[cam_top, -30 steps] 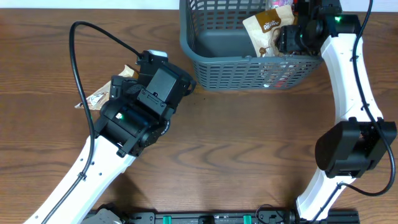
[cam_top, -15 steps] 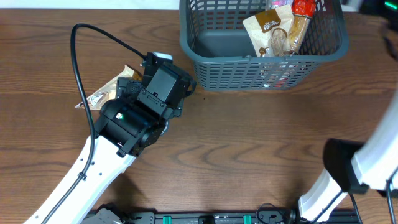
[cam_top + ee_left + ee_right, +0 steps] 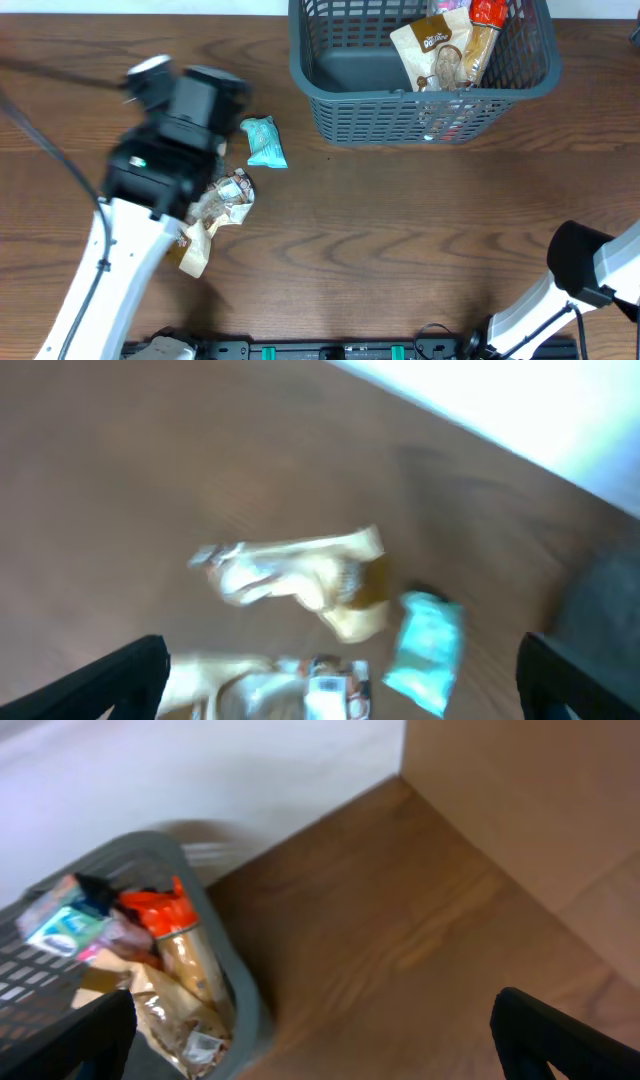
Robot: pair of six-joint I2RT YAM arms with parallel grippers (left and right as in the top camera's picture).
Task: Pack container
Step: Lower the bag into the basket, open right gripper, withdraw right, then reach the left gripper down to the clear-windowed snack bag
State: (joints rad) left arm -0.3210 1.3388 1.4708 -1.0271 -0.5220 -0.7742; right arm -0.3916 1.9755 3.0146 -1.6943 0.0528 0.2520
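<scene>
The dark blue-grey slotted container (image 3: 430, 115) stands at the table's far middle-right. It holds a tan snack packet (image 3: 430, 55), an orange one (image 3: 488, 12) and others. The right wrist view shows its rim (image 3: 225, 970) and those packets. A teal packet (image 3: 265, 141), a white-brown packet (image 3: 225, 198) and a tan packet (image 3: 195, 250) lie loose on the table at the left. My left gripper (image 3: 345, 665) is open and empty above them, and blurred in the overhead view (image 3: 185, 105). My right gripper (image 3: 310, 1025) is open and empty, to the right of the container.
The right arm's base (image 3: 590, 270) stands at the lower right. A pale wall runs behind the container, and a brown panel (image 3: 520, 810) stands past the table's right end. The tan packet (image 3: 290, 570) lies left of the teal one (image 3: 425, 650).
My left arm swung left and back, uncovering the loose packets. My right gripper left the container, moved right out of the overhead view, and its tan packet stays inside.
</scene>
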